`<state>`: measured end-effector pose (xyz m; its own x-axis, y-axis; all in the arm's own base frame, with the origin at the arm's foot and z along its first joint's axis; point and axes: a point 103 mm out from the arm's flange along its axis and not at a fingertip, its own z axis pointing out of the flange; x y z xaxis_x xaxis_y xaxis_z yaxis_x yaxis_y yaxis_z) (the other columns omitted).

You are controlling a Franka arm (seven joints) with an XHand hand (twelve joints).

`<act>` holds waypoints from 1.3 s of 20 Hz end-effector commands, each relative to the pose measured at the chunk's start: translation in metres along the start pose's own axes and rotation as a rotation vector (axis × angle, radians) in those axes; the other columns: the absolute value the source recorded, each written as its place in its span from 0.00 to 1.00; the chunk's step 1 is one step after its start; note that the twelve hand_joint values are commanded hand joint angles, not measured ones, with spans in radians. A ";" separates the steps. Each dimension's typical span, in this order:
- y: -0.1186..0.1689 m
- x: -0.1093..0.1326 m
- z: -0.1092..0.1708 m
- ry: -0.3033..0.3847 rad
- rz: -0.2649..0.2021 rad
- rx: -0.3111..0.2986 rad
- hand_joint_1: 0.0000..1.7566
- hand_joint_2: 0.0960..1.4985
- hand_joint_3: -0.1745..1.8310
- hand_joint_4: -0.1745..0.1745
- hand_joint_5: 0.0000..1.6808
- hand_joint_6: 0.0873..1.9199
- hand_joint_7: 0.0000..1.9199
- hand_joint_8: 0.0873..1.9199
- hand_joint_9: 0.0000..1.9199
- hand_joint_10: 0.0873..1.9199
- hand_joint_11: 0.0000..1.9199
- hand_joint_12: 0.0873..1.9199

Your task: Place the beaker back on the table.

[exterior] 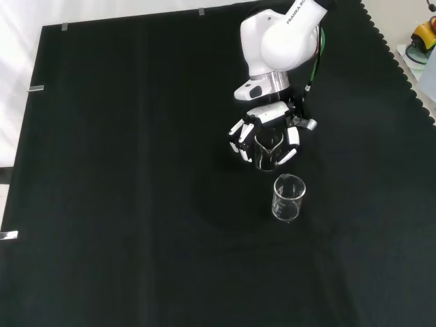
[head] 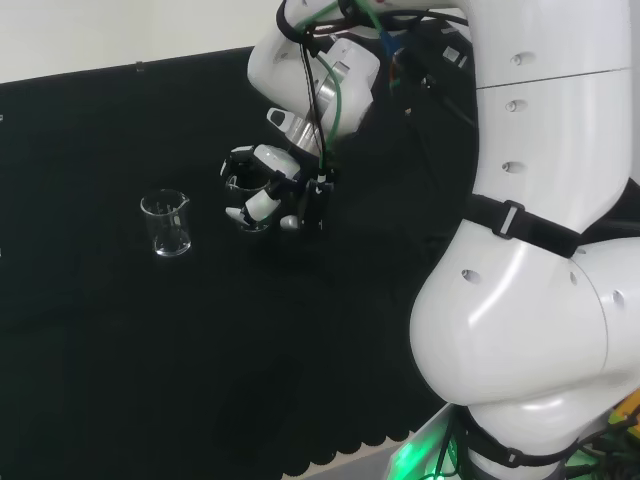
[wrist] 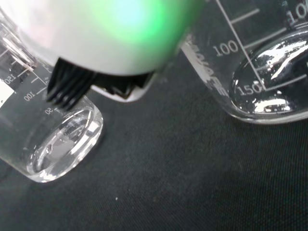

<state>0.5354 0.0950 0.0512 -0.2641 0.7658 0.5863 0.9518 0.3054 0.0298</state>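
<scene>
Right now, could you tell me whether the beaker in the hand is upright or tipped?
Upright: the held beaker stands mouth-up within the hand's curled fingers, as does the free beaker beside it.

On the black cloth (exterior: 122, 170), clear glass beakers (exterior: 289, 197) with white markings stand beside the black-and-white hand (exterior: 267, 133).

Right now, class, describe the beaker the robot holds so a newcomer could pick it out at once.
In the front view, follow the white arm down to its hand over the black cloth. The held beaker sits inside the curled fingers. The other beaker, just nearer the camera, stands free and untouched.
</scene>
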 end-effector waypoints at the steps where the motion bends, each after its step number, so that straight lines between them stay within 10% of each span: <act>1: 0.005 0.009 0.007 -0.020 0.005 0.009 0.60 0.14 0.59 0.28 0.26 0.45 0.42 0.35 0.45 0.30 0.16 0.68; 26: -0.026 0.004 -0.034 -0.025 0.036 -0.041 0.54 0.14 0.57 0.25 0.23 0.37 0.35 0.35 0.36 0.33 0.10 0.69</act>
<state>0.5178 0.0704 0.0769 -0.2382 0.7872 0.5688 0.9630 0.2674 0.0333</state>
